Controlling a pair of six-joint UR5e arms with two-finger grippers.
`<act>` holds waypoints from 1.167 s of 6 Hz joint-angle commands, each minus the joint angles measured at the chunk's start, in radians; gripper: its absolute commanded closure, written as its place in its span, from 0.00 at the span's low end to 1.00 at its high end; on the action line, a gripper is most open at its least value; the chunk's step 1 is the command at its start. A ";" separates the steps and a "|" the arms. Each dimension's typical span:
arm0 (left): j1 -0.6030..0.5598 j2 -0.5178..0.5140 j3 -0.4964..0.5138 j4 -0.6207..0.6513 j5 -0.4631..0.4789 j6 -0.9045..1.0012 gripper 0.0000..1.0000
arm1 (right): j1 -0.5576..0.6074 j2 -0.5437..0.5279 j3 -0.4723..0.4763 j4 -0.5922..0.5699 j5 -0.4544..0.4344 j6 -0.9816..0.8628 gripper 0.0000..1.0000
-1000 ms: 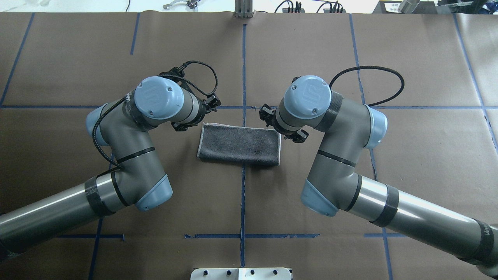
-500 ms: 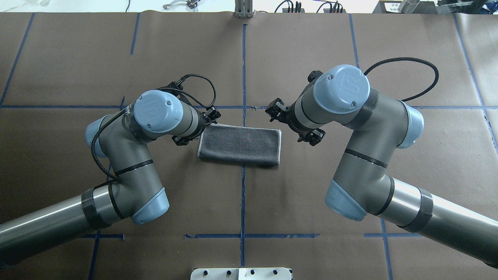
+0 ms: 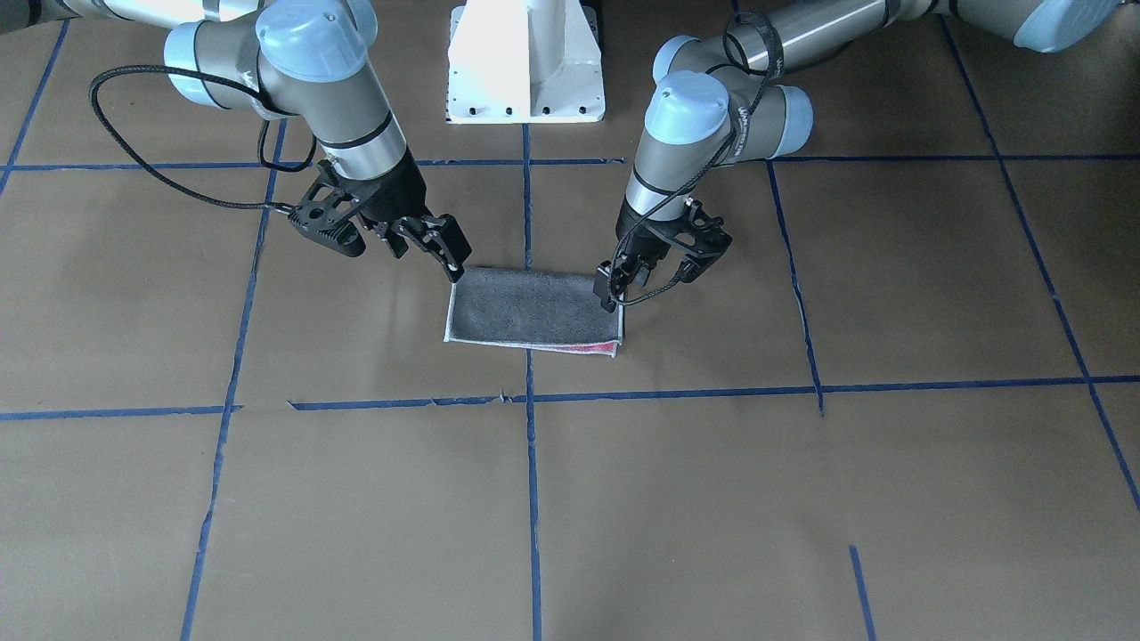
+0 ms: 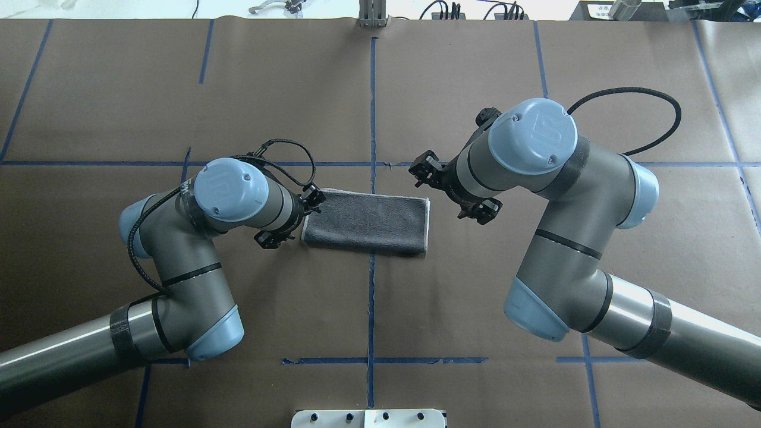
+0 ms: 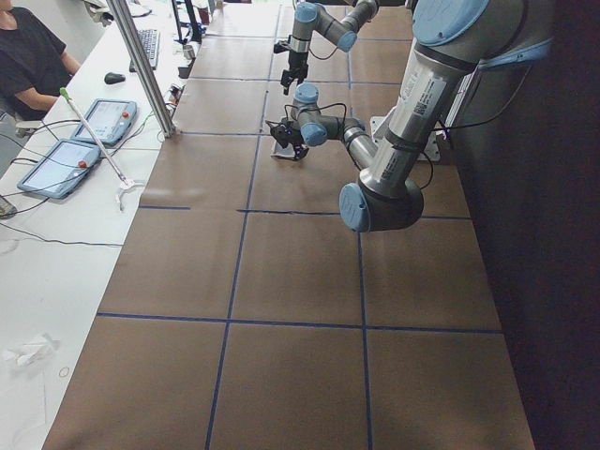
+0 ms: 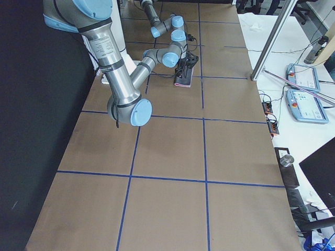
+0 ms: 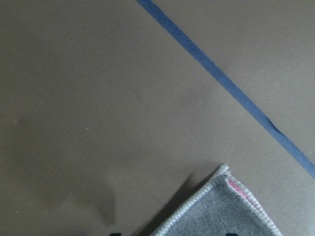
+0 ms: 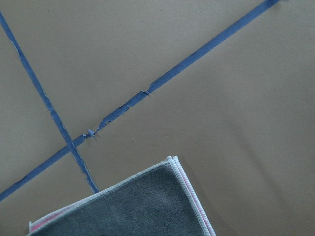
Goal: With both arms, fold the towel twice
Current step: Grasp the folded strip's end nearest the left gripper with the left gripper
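Note:
The towel point(image 4: 365, 220) lies folded into a grey rectangle on the brown table, with a pink strip showing at its far edge point(image 3: 592, 345). My left gripper point(image 4: 292, 219) hovers at the towel's left short edge, jaws open and empty; it also shows in the front view point(image 3: 643, 283). The left wrist view shows one towel corner point(image 7: 231, 206). My right gripper point(image 4: 452, 189) is open and empty, just off the towel's far right corner, and it shows in the front view point(image 3: 427, 258). The right wrist view shows that corner point(image 8: 147, 206).
Blue tape lines point(image 4: 371, 119) cross the brown paper cover. The white pedestal base point(image 3: 525, 62) stands at the robot's side of the table. A metal post point(image 5: 141, 66), tablets point(image 5: 103, 117) and a seated operator point(image 5: 28, 56) are beyond the far table edge.
The right arm has risen beside the towel's right edge. The left arm has slid towards the robot along the towel's left edge. The towel has not moved.

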 commanded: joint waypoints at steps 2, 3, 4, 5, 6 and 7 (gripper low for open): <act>0.031 0.001 0.008 0.000 -0.004 -0.021 0.35 | 0.000 0.000 0.012 -0.008 0.001 0.000 0.00; 0.029 0.004 -0.001 0.000 -0.006 -0.019 0.81 | 0.000 0.000 0.015 -0.009 0.001 0.000 0.00; 0.029 0.005 -0.006 0.001 -0.004 -0.018 0.96 | 0.000 -0.002 0.026 -0.011 0.001 0.000 0.00; 0.028 0.005 -0.006 0.003 -0.003 -0.012 0.99 | 0.000 -0.003 0.026 -0.011 0.001 0.000 0.00; 0.023 0.004 -0.012 0.006 -0.003 -0.007 1.00 | 0.000 -0.005 0.025 -0.011 0.001 0.000 0.00; 0.021 0.001 -0.105 0.127 -0.003 -0.002 1.00 | 0.000 -0.005 0.025 -0.011 0.001 0.000 0.00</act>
